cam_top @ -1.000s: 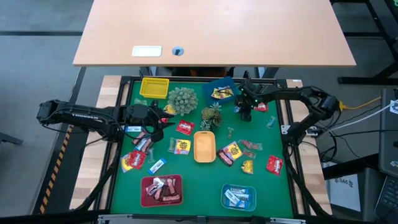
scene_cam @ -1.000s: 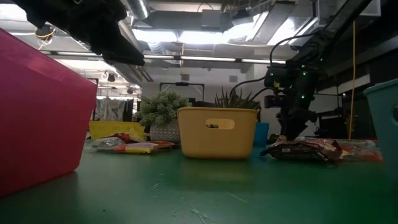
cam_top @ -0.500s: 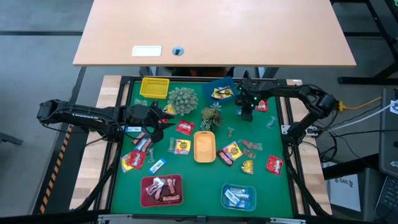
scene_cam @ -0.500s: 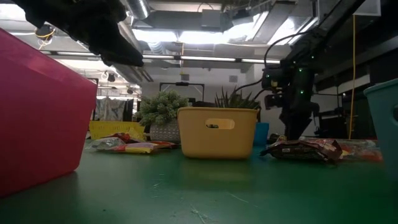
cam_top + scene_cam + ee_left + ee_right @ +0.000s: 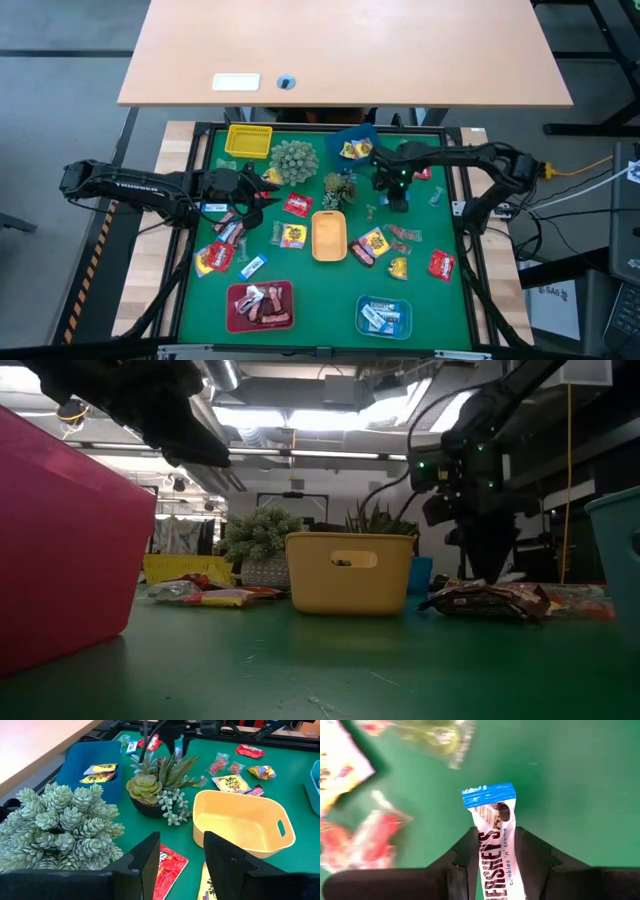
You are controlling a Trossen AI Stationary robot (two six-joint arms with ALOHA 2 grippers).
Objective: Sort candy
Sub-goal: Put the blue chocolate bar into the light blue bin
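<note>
Right tool (image 5: pixel 492 865) is clamped on a blue-white candy bar (image 5: pixel 492 827), held above the green surface (image 5: pixel 300 265), wrapper end sticking out past the fingers (image 5: pixel 465 857). In the high view the right tool (image 5: pixel 397 196) is seen right of the small succulent pot (image 5: pixel 340 186), near the blue tray (image 5: pixel 352 143) holding yellow candy (image 5: pixel 356 150).

Left tool (image 5: pixel 181 857): fingers are set apart, nothing is gripped; it is parked over the surface's left side (image 5: pixel 262 200), beside the spiky green plant ball (image 5: pixel 293 160).

Loose candy (image 5: pixel 372 242) is scattered around the empty yellow tray (image 5: pixel 329 235). Brown-pink pieces are seen in the red tray (image 5: pixel 260 305), blue-white ones in the teal tray (image 5: pixel 384 316).
</note>
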